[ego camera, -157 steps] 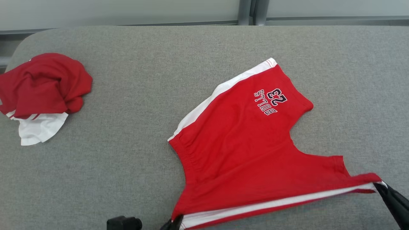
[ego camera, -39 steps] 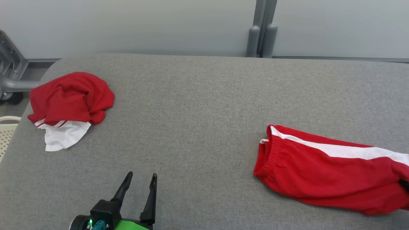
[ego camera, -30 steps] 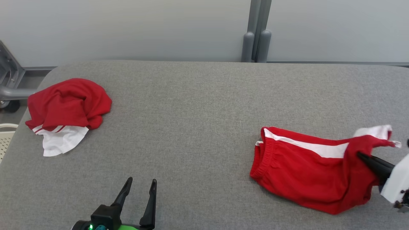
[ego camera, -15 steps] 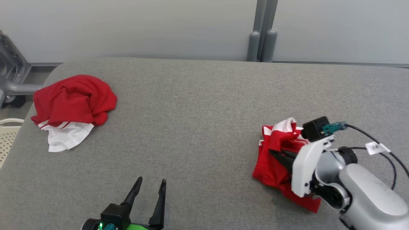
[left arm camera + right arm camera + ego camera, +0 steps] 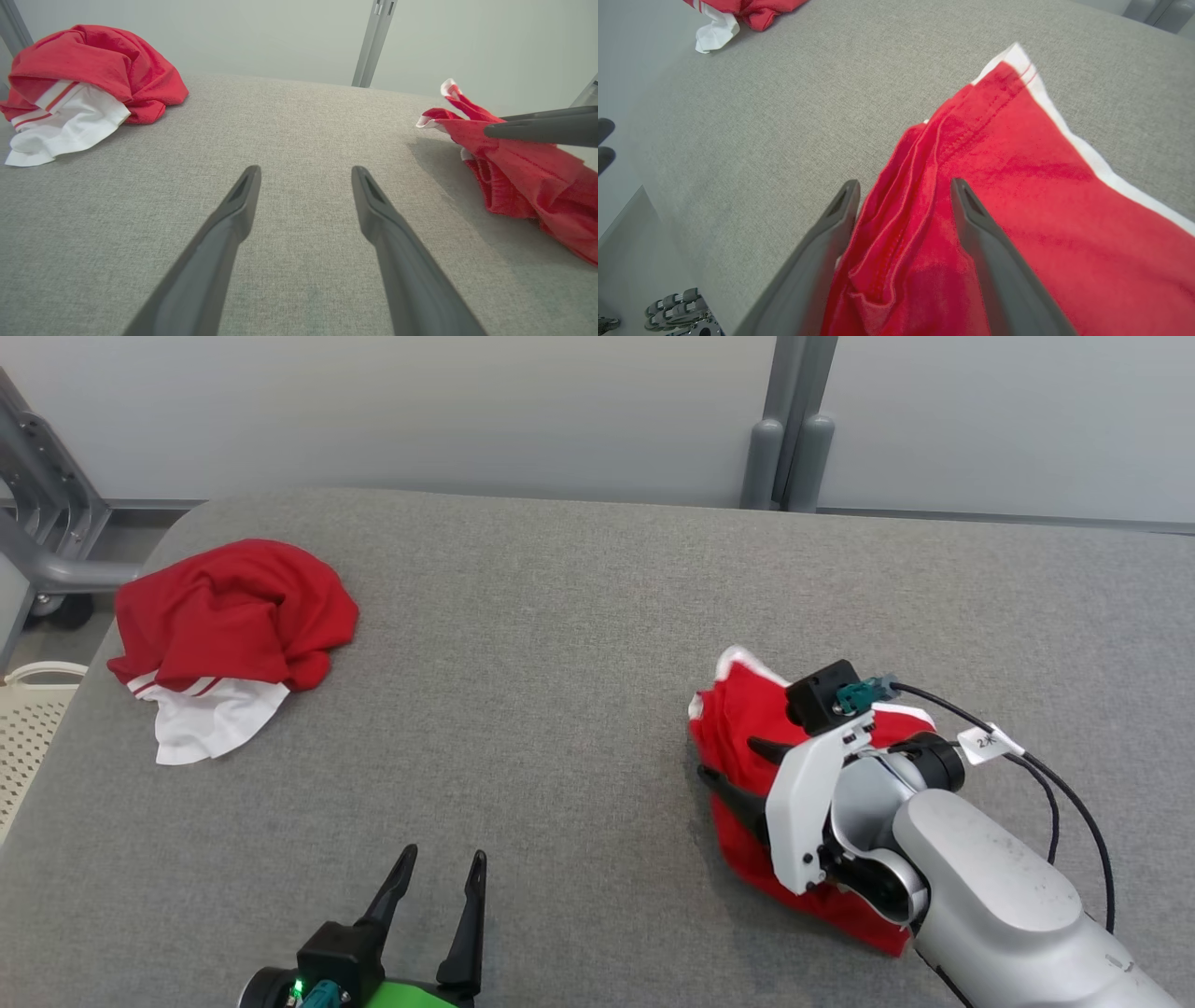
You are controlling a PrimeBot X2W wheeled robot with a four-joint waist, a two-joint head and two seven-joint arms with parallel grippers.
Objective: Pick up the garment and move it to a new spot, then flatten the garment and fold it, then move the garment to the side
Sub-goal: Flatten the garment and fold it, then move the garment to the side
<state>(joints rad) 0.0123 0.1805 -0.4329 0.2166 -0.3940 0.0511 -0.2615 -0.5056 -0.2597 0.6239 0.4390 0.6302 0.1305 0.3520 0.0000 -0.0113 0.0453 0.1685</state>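
Right of centre in the head view: red shorts bunched beneath parted fingers

Right of centre in the head view, the garment (image 5: 738, 728), red with a white stripe, is seen lying bunched on the grey padded table (image 5: 560, 644). Much of it is covered by the right arm's white bracket and silver wrist (image 5: 859, 793), so its full outline cannot be made out. The right gripper (image 5: 728, 756) is laid over the cloth with its jaws released. In the right wrist view a ridge of red fabric is seen between the two fingers, not pinched by them. One dark finger (image 5: 537, 129) is seen at the right edge of the left wrist view, across the top of the raised fabric.

At the bottom of the head view, left of centre, the left gripper (image 5: 439, 877) is pointed across the bare table, jaws spread and nothing between them.

A second crumpled red-and-white garment (image 5: 233, 616) is found at upper left, well apart from the first. A white perforated basket (image 5: 28, 719) and a grey metal frame (image 5: 47, 523) are seen at the left edge, and a grey post (image 5: 789, 439) at the top, behind the table. A black cable (image 5: 1055, 784) with a white tag is looped beside the wrist.
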